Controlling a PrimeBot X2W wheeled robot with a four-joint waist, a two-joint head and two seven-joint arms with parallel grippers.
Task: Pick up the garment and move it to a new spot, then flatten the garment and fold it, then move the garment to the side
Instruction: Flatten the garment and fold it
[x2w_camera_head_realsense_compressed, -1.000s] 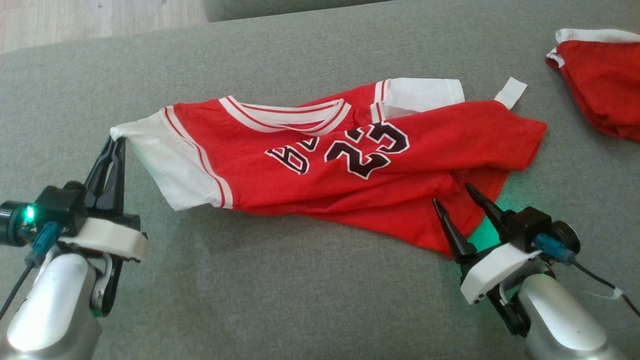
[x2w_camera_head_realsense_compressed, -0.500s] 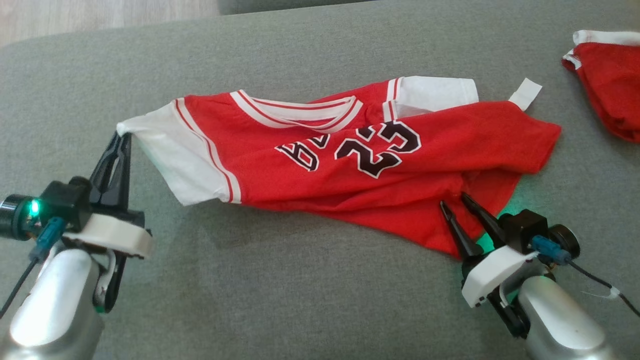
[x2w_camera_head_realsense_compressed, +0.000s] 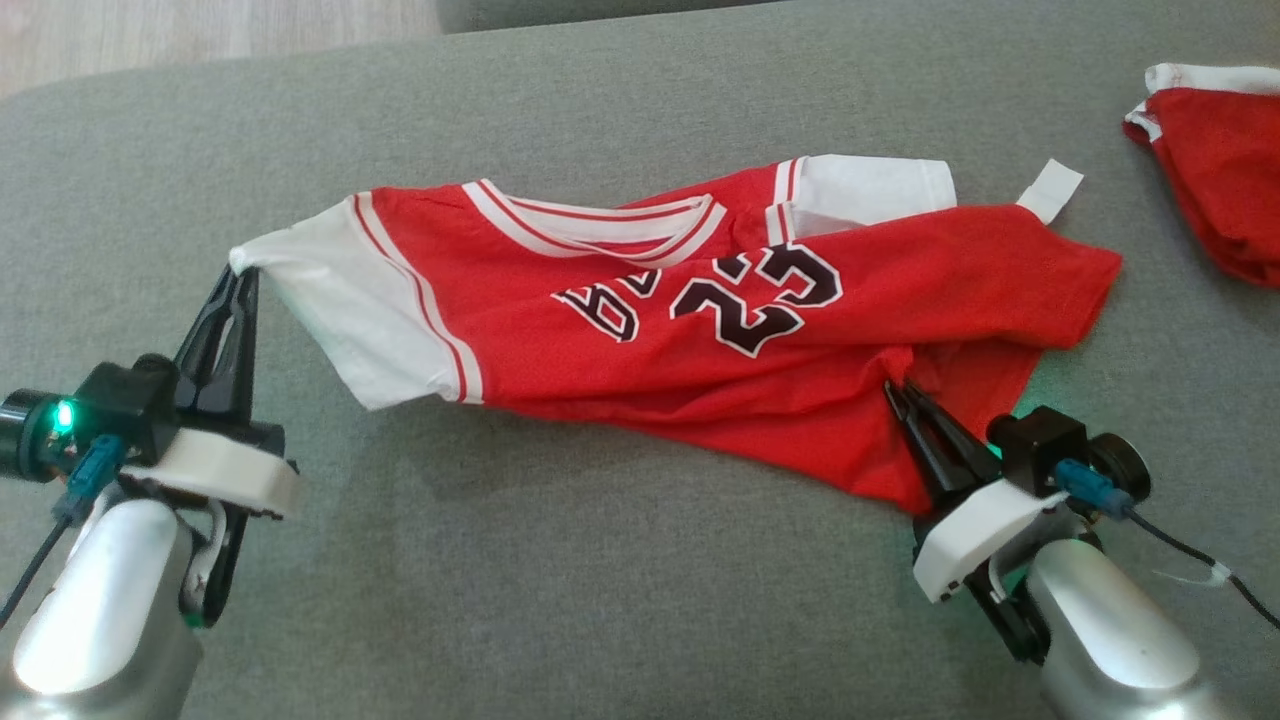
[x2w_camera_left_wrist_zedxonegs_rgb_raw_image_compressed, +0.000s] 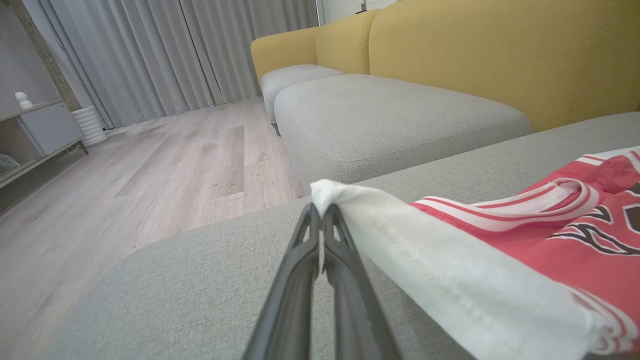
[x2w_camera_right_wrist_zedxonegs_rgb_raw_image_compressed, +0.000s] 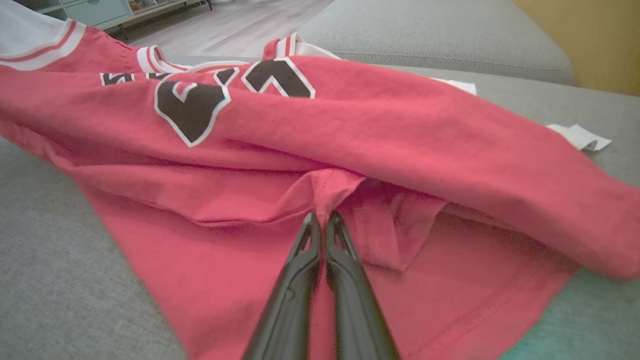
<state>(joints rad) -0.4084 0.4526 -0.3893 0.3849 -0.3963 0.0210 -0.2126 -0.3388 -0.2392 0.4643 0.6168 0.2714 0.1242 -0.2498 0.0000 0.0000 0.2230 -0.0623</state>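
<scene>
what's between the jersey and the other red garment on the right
Bare grey cushion, in the head view; the jersey and the other red garment lie apart.

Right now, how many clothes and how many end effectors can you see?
Red-and-white fabric garments: 2 (the red-and-white number 23 jersey; the bunched red garment with white trim at the far right).
Dark two-fingered end effectors: 2 (left end effector; right end effector; both shut on the jersey).
Total: 4.

Home living room, yellow sofa (x2w_camera_left_wrist_zedxonegs_rgb_raw_image_compressed: 500, 50), long grey curtains (x2w_camera_left_wrist_zedxonegs_rgb_raw_image_compressed: 175, 50), pale wood floor (x2w_camera_left_wrist_zedxonegs_rgb_raw_image_compressed: 150, 170)
</scene>
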